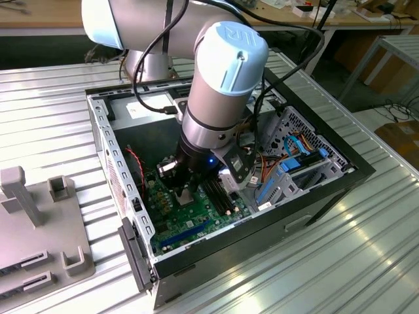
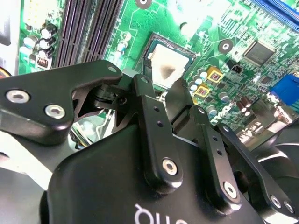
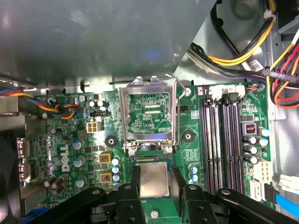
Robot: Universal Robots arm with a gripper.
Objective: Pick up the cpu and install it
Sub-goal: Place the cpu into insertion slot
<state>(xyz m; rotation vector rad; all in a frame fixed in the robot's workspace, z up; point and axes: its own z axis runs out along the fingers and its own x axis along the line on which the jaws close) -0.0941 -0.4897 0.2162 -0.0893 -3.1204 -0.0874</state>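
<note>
One hand (image 3: 154, 179), one cpu (image 3: 154, 179): chip meets socket inside the open computer case (image 1: 105, 150).
Fingers (image 3: 133, 179) straddle the silvery cpu, touching or nearly touching its two sides, so it seems pinched as it lies flat in the motherboard (image 3: 70, 140) socket, just beside the raised retention frame (image 3: 148, 114). Placement looks nearly done; release and closing the frame remain.
</note>
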